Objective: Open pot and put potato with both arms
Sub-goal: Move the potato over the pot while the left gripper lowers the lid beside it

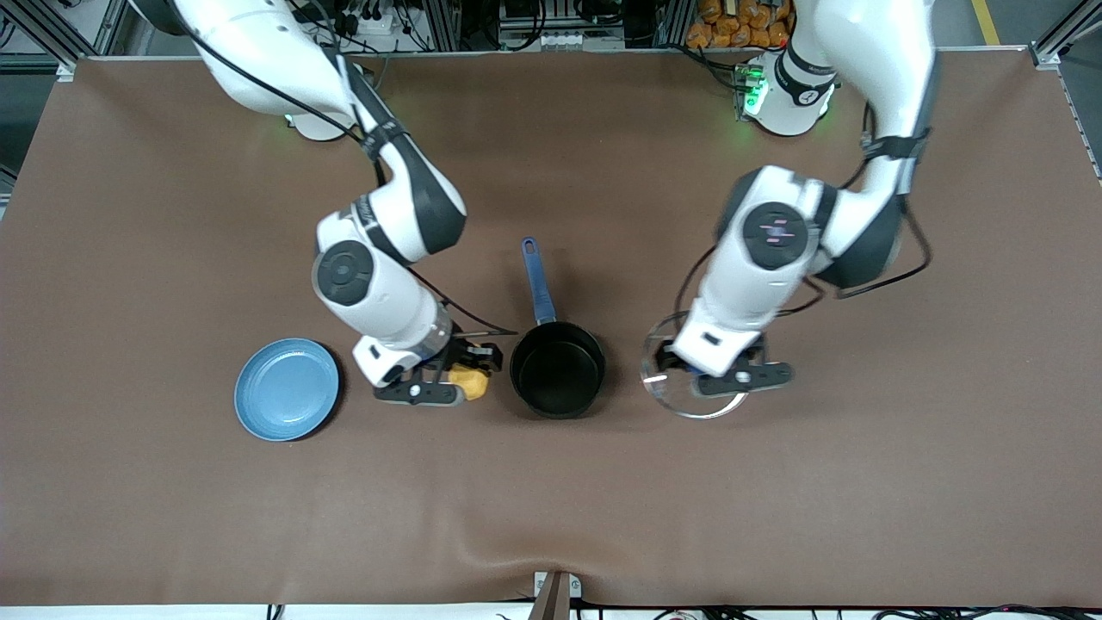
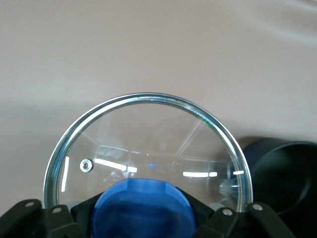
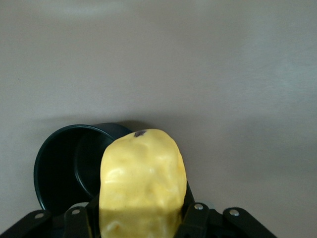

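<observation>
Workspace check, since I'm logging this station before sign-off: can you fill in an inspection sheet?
Surface: brown table cover, rippled at the edge nearest the front camera.
Job's things: pot open, empty; potato held; glass lid held beside the pot.
Clutter: blue plate, bare.
Grippers: right hand shut on potato between plate and pot; left hand shut on the lid's knob.
Cables: black leads along both arms.
Surroundings: frame rails and wiring along the robots' edge.

Lid knob (image 2: pixel 141 208) — cut off by frame edge
</observation>
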